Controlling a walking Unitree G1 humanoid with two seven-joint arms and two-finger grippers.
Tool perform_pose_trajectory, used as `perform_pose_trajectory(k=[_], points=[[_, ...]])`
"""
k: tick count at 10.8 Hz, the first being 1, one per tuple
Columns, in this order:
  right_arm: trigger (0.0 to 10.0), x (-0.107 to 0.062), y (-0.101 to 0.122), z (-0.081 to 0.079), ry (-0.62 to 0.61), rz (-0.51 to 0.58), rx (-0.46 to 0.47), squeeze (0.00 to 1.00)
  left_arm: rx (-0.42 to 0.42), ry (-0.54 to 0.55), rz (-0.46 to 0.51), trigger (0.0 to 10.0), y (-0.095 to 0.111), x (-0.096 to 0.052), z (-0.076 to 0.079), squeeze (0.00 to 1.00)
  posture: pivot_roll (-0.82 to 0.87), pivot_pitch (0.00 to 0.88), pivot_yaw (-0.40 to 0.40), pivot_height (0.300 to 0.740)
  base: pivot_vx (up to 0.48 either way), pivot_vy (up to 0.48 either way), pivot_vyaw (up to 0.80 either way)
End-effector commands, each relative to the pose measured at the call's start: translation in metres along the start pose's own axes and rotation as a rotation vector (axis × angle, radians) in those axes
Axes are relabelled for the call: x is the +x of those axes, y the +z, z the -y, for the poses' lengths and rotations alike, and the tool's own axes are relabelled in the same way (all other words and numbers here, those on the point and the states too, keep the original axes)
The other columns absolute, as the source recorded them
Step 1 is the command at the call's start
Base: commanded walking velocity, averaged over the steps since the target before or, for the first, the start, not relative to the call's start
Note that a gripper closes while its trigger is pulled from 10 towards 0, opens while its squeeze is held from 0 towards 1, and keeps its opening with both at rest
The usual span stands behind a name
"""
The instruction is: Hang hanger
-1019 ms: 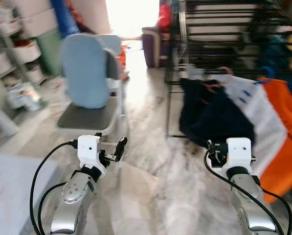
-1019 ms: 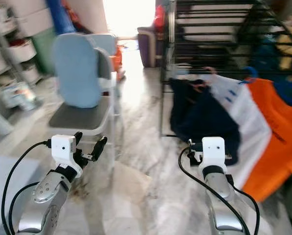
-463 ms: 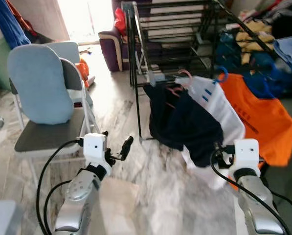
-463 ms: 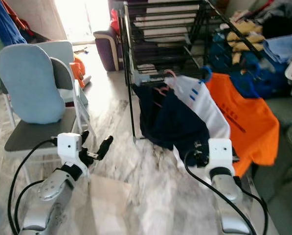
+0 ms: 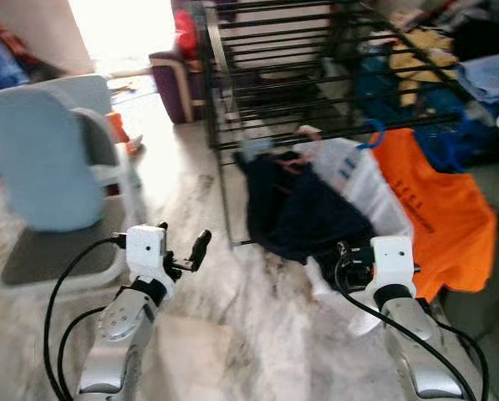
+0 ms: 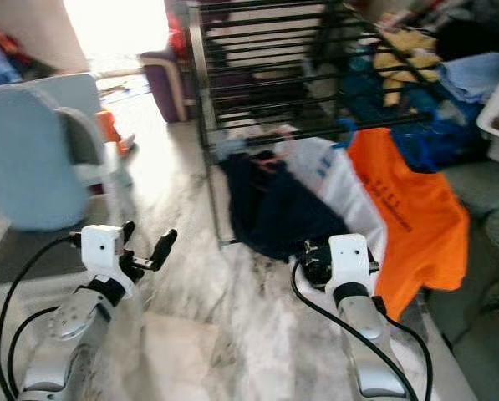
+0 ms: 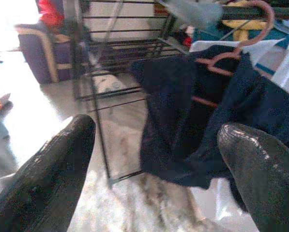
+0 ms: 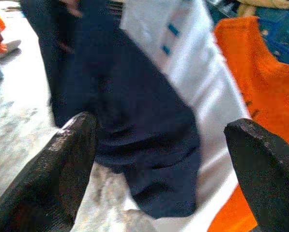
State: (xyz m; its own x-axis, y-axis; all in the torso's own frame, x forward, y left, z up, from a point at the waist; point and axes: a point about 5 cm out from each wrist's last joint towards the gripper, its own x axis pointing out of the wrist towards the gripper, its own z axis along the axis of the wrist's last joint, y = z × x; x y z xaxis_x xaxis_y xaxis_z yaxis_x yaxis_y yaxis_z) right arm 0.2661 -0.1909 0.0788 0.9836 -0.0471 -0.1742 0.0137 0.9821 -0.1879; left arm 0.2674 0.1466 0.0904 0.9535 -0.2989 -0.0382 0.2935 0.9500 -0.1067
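Both the left pincer [image 5: 182, 257] and right pincer [image 8: 159, 159] are spread wide and empty, held forward, likely ready to reach. The navy garment [image 5: 303, 213] on its pink hanger [image 7: 241, 46] already hangs from the black drying rack [image 5: 291, 58], beside white and orange shirts [image 5: 450, 209]. A grey chair [image 5: 48, 175] stands left

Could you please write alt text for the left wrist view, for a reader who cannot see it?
A dark navy garment hangs on a pink hanger from a black drying rack, seen between the open left gripper's two black fingers. A pale marble floor lies below.
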Motion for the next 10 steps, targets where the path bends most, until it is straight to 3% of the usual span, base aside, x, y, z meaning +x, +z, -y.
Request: perform_pose_trajectory(k=[1,6,10], points=[[10.0,0.0003,0.0029,0.0043,-0.003,0.007,-0.007,0.00,0.003,-0.011,-0.012,10.0,-0.0012,0.0002,0.0015,0.00,-0.15,0.000,0.056,0.740,0.412,0.000,0.00],[10.0,0.0007,0.0023,0.0026,0.016,0.005,-0.011,0.00,-0.016,-0.017,-0.024,10.0,-0.0025,0.0013,0.0013,0.00,-0.16,0.000,0.058,0.740,0.391,0.277,0.00],[10.0,0.0013,-0.0006,0.0016,0.031,-0.010,-0.003,0.00,-0.021,-0.024,-0.022,10.0,-0.0015,0.0030,0.0027,0.00,-0.15,0.000,0.056,0.740,0.211,0.259,0.00]])
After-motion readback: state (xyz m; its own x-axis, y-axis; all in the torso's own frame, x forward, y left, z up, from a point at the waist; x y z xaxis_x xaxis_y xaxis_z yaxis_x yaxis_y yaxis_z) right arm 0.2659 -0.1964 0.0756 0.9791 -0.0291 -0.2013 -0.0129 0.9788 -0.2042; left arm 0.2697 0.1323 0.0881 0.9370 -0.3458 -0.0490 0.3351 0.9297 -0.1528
